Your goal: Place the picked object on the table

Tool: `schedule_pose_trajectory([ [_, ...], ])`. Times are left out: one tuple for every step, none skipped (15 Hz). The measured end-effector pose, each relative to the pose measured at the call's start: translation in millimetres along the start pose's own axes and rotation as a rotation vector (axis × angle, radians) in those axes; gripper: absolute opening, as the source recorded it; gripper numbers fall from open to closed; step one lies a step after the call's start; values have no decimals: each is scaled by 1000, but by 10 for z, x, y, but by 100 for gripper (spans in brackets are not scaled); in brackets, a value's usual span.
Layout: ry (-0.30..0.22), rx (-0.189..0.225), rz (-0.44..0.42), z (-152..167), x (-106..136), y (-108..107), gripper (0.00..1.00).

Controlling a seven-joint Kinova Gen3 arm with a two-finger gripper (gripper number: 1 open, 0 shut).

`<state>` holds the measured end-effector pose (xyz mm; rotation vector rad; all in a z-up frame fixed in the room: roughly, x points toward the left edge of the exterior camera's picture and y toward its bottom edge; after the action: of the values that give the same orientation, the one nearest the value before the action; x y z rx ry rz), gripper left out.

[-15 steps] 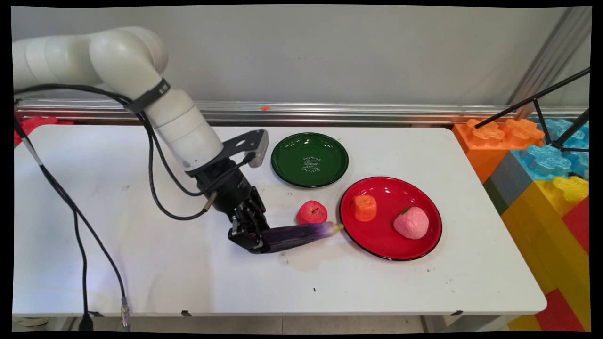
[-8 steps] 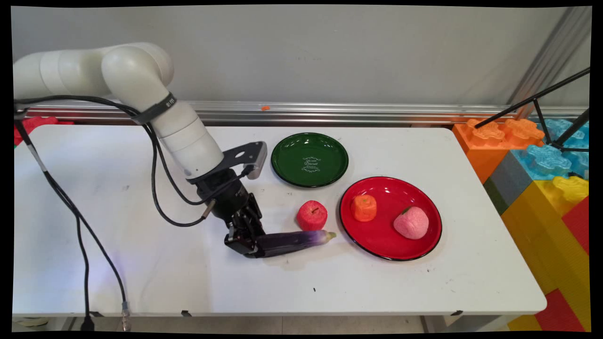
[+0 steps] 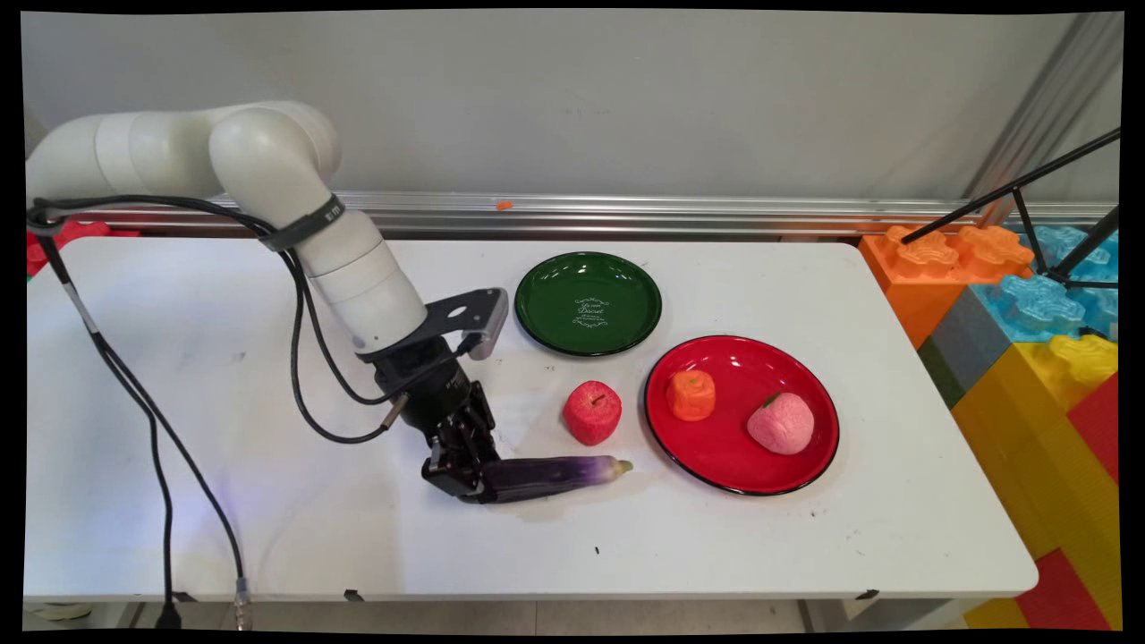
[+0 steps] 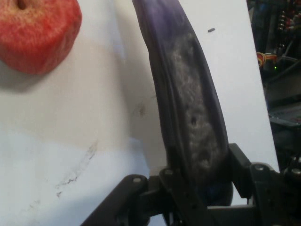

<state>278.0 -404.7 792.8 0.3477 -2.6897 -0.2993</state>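
the gripper [image 3: 470, 478] had its jaws clamped on the eggplant's [image 3: 555, 471] thick end, so the long body lay level, tip reaching toward the red apple [image 3: 592, 412] and red plate [image 3: 680, 456]

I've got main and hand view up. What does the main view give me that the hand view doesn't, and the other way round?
Main view only: the green plate, the red plate with an orange fruit and a pink fruit on it, and the eggplant's pale tip.

Hand view only: worn grey patches on the eggplant close up.

Both: the gripper shut on the eggplant's thick end, the red apple beside it, the white table.
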Motion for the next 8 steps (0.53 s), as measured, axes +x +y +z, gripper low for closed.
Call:
schedule_pose_trajectory([
  [-2, -2, 1, 17, -6, 0, 0],
  [-5, -4, 1, 34, -12, 0, 0],
  [-6, -6, 2, 50, -18, 0, 0],
  [-8, -7, 2, 65, -24, 0, 0],
  [-9, -8, 3, 79, -29, -1, 0],
  [-11, -9, 3, 92, -34, -2, 0],
  [-11, -9, 4, 105, -38, -3, 0],
  [-13, -9, 5, 118, -42, -5, 0],
])
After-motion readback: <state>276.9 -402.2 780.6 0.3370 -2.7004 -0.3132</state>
